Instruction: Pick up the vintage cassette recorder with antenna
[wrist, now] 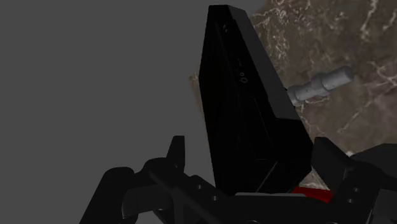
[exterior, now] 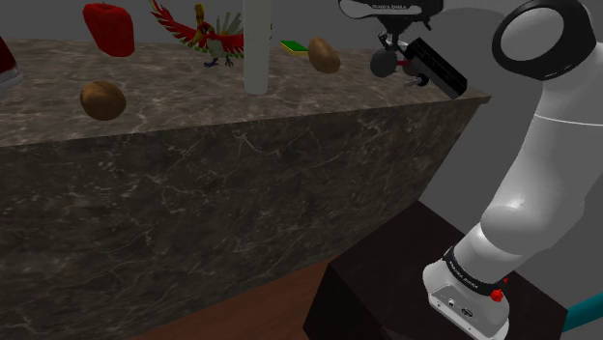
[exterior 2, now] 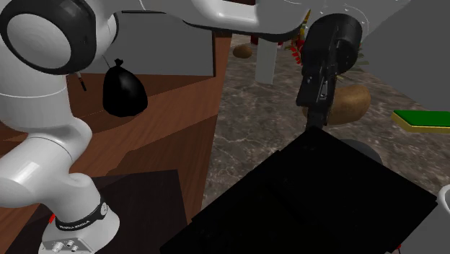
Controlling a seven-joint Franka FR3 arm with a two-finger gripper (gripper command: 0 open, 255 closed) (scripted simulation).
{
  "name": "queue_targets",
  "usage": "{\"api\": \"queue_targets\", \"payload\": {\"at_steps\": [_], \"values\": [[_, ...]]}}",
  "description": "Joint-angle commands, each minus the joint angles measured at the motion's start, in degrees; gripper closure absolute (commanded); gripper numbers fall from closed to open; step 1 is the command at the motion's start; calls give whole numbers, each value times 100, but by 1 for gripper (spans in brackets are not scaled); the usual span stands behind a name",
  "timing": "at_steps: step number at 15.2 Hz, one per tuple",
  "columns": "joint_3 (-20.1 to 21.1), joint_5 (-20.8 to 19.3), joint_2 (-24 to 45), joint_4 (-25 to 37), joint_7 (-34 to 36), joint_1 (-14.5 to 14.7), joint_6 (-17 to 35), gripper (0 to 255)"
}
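Observation:
The cassette recorder [exterior: 440, 68] is a flat black box slanted in the air over the marble counter's [exterior: 193, 126] corner nearest the arm. In the second exterior view the recorder [exterior 2: 310, 202] looms large in the foreground. Its silver antenna [wrist: 320, 86] sticks out sideways over the marble. My gripper [exterior: 396, 58] hangs just above the recorder's end, seen from the second exterior view with its black hand pointing down [exterior 2: 315, 119]. In the wrist view the gripper [wrist: 251, 153] is open, and the recorder [wrist: 245, 108] stands between the fingers [wrist: 175, 153], with a gap on one side.
On the counter lie two brown potatoes [exterior: 102, 99] [exterior: 324, 55], a red pepper [exterior: 109, 27], a red bird figure [exterior: 203, 34], a white post [exterior: 256, 48] and a flat green thing [exterior: 293, 44]. A black bag [exterior 2: 124, 90] sits on the wooden floor. The counter edge drops off beside the recorder.

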Motion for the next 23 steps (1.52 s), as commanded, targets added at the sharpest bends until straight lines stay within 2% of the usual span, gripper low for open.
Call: {"api": "queue_targets", "payload": {"at_steps": [1, 8, 10, 11, 20, 23], "values": [[-114, -418, 449, 577, -80, 83, -261, 0], [-84, -160, 323, -109, 430, -17, 83, 0], [-80, -161, 323, -109, 431, -20, 82, 0], [-77, -158, 309, -125, 434, -18, 80, 255], [-75, -162, 324, -109, 431, -23, 81, 255], [-88, -255, 361, 145, 238, 15, -53, 255]]}}
